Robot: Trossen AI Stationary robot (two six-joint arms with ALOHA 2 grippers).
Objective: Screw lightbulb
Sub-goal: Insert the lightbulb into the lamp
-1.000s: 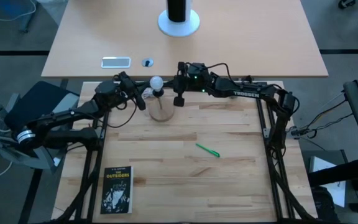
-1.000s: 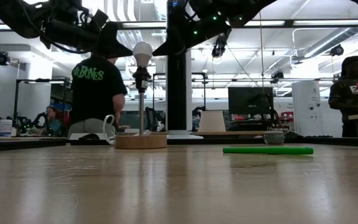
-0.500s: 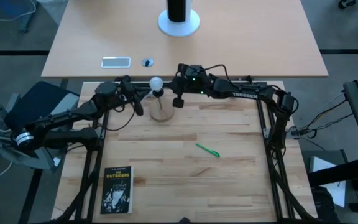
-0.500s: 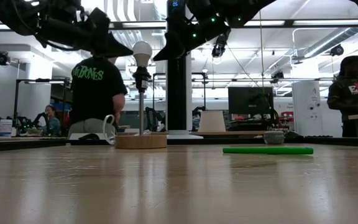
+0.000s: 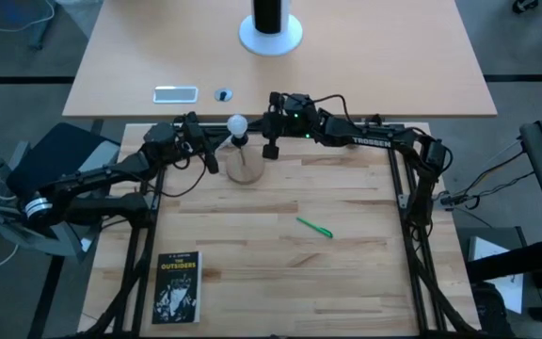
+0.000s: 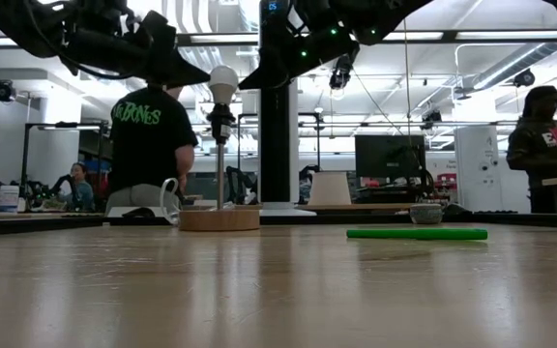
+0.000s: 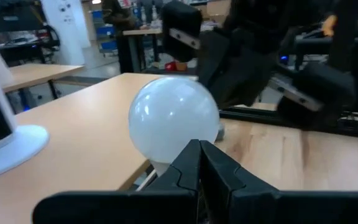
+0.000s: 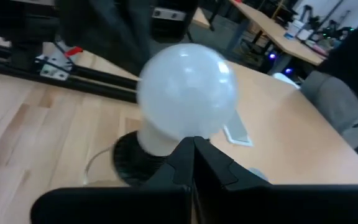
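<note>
Lightbulb (image 5: 238, 123) upright in black socket (image 6: 220, 122) on round wooden lamp base (image 5: 245, 168) at table's far edge, flanked by left gripper (image 5: 213, 160) and right gripper (image 5: 270, 151), fingers pressed together, empty, just short of globe.

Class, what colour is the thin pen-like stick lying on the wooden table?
Bright green; the thin pen-like stick shows best in the low view.
</note>
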